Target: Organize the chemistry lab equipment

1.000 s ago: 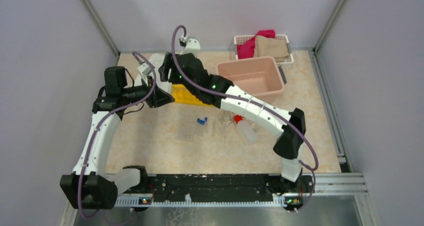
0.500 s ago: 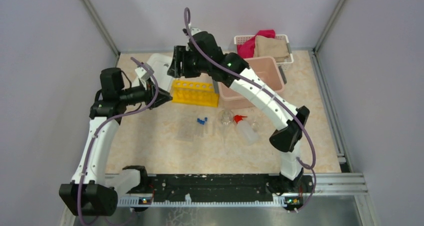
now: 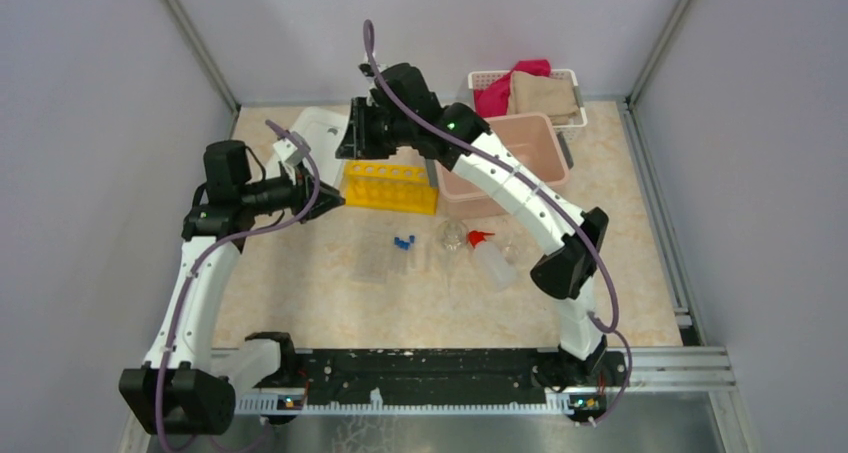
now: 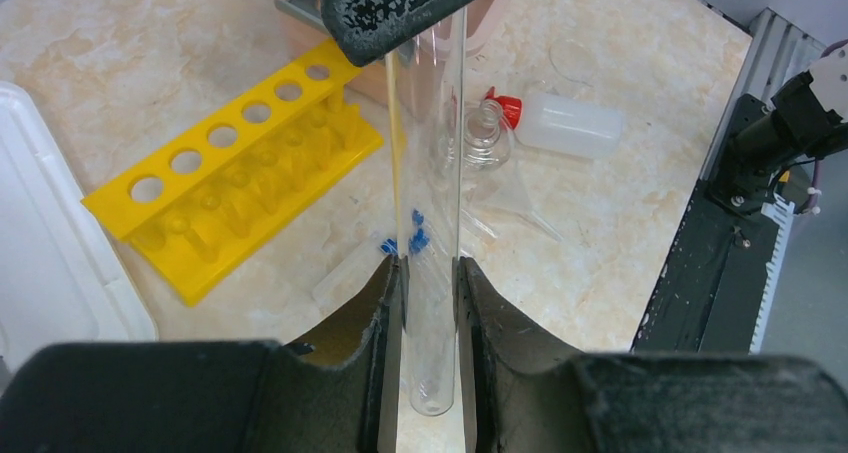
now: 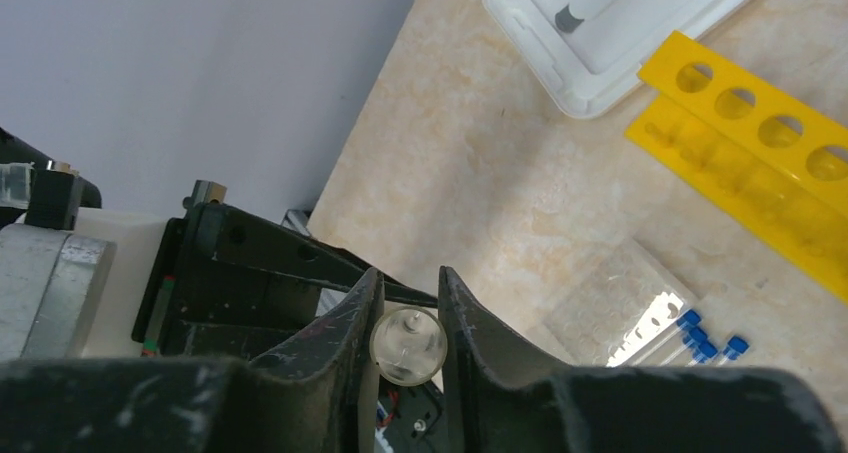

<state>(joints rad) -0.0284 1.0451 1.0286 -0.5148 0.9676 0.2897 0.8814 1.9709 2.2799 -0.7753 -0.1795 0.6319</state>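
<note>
A long clear test tube (image 4: 430, 173) is held at both ends, above the table's back left. My left gripper (image 4: 430, 273) is shut on its rounded bottom end. My right gripper (image 5: 410, 278) is shut on its open end (image 5: 408, 345), seen end-on. In the top view the left gripper (image 3: 330, 195) and right gripper (image 3: 352, 145) meet beside the yellow rack (image 3: 390, 186). Blue-capped tubes (image 3: 403, 242) lie by the clear rack (image 3: 375, 263). The flask (image 3: 453, 236), the squeeze bottle (image 3: 492, 261) and the funnel (image 4: 510, 211) lie to the right.
A pink tub (image 3: 545, 143) stands to the right of the yellow rack, under the right arm. Its white lid (image 3: 315, 133) lies at the back left. A white basket (image 3: 480, 76) of red and tan cloths sits in the back right corner. Grey walls close in on both sides.
My right gripper has turned and no longer hides the yellow rack, which now shows in full. My left gripper has shifted slightly right. Both stay together at the tube.
</note>
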